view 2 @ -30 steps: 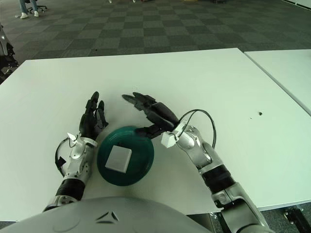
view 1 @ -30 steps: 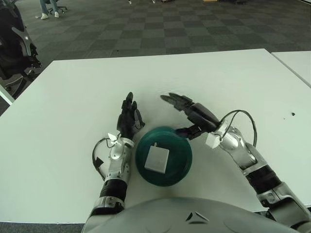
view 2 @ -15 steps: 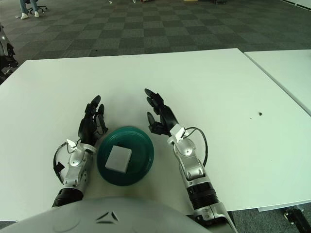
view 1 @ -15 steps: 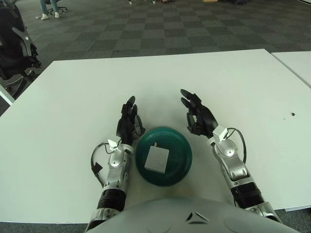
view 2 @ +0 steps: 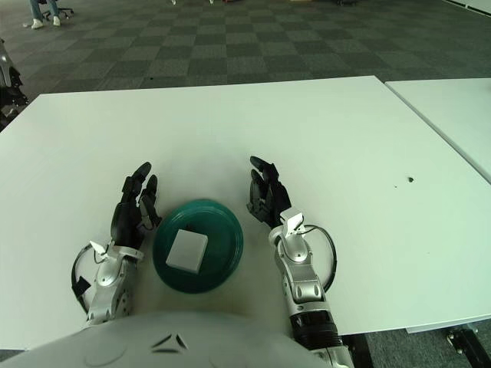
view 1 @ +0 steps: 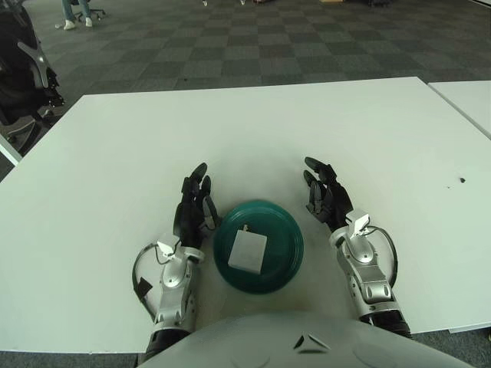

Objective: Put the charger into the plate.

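The white charger (view 1: 248, 251) lies flat inside the green plate (view 1: 286, 261), which sits on the white table (view 1: 383, 138). The left hand (view 1: 193, 208) rests just left of the plate and the right hand (view 1: 327, 201) just right of it, both with fingers spread wide and holding nothing

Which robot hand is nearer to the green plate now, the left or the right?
Left. The left robot hand sits right beside the green plate, at its left rim, fingers open. The right robot hand is beyond the right rim with a clear gap, also open.
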Tool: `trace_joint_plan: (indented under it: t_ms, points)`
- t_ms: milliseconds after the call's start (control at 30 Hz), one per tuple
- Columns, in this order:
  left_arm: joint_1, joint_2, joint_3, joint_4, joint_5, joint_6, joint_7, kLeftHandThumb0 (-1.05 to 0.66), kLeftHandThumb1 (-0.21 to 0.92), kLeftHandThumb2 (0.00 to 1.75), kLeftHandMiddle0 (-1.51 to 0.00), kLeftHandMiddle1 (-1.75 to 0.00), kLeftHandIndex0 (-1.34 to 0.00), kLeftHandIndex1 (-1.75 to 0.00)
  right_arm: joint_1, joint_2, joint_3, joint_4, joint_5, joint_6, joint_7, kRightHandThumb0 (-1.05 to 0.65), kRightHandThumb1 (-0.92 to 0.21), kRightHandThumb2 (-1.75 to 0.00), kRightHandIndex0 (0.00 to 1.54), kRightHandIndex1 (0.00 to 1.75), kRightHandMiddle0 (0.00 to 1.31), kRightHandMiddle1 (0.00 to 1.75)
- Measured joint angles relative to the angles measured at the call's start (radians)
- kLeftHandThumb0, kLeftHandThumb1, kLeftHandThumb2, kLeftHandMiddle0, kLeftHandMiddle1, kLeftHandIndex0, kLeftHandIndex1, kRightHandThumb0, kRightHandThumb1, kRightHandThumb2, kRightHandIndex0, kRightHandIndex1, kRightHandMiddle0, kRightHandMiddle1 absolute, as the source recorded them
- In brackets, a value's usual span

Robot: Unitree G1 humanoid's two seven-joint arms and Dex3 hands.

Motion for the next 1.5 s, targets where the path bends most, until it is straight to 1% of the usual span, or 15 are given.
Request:
trace_joint_plan:
  t_ms: [67,133,200,300,567,700,967,1167,1500]
  points:
    - [0.068,0.0,-0.01,-0.062,0.004,0.023,0.009,-0.97,0.92,1.07,-0.22,-0.02,0.0,-0.64,0.006,0.001,-0.017,0.006,0.013,-0.014,0.006,-0.85,-0.92,-0.79,0.28,0.02,0.0,0.79]
    - [0.117,0.0,-0.015,-0.109,0.004,0.037,0.013,-0.96,0.92,1.07,-0.22,-0.02,0.0,-0.63,0.007,0.002,-0.034,0.018,0.018,-0.033,0.005,-0.85,-0.92,-0.79,0.28,0.02,0.0,0.81]
    - [0.153,0.001,-0.015,-0.14,0.002,0.049,0.016,-0.95,0.92,1.07,-0.22,-0.01,0.0,-0.61,0.008,0.006,-0.045,0.031,0.016,-0.051,-0.003,-0.85,-0.92,-0.8,0.29,0.02,0.0,0.82]
    - [0.175,0.003,-0.013,-0.159,0.003,0.059,0.023,-0.94,0.92,1.07,-0.21,-0.01,0.0,-0.6,0.008,0.012,-0.051,0.045,0.006,-0.075,-0.018,-0.85,-0.92,-0.81,0.29,0.02,0.0,0.82]
    - [0.183,0.012,0.001,-0.16,0.012,0.063,0.035,-0.93,0.92,1.09,-0.2,0.0,0.0,-0.6,0.035,0.03,-0.05,0.072,-0.025,-0.133,-0.037,-0.84,-0.92,-0.83,0.26,0.01,0.0,0.77]
    - [0.184,0.013,0.004,-0.156,0.016,0.055,0.036,-0.91,0.92,1.09,-0.24,-0.02,0.0,-0.66,0.041,0.03,-0.055,0.088,-0.029,-0.154,-0.037,-0.82,-0.92,-0.82,0.24,0.0,0.0,0.72]
    - [0.191,0.015,0.013,-0.156,0.014,0.048,0.037,-0.91,0.92,1.09,-0.27,-0.02,0.0,-0.73,0.039,0.025,-0.065,0.11,-0.029,-0.19,-0.032,-0.79,-0.92,-0.81,0.24,0.0,0.0,0.68]
    - [0.192,0.016,0.015,-0.141,0.013,0.041,0.036,-0.91,0.92,1.09,-0.26,-0.02,0.0,-0.73,0.035,0.018,-0.066,0.134,-0.035,-0.194,-0.026,-0.79,-0.92,-0.81,0.23,0.0,0.0,0.67]
    - [0.185,0.018,0.001,-0.129,0.028,0.05,0.037,-0.91,0.92,1.1,-0.25,0.0,0.0,-0.65,0.003,0.001,-0.077,0.183,-0.045,-0.224,-0.001,-0.83,-0.92,-0.82,0.23,0.0,0.0,0.67]
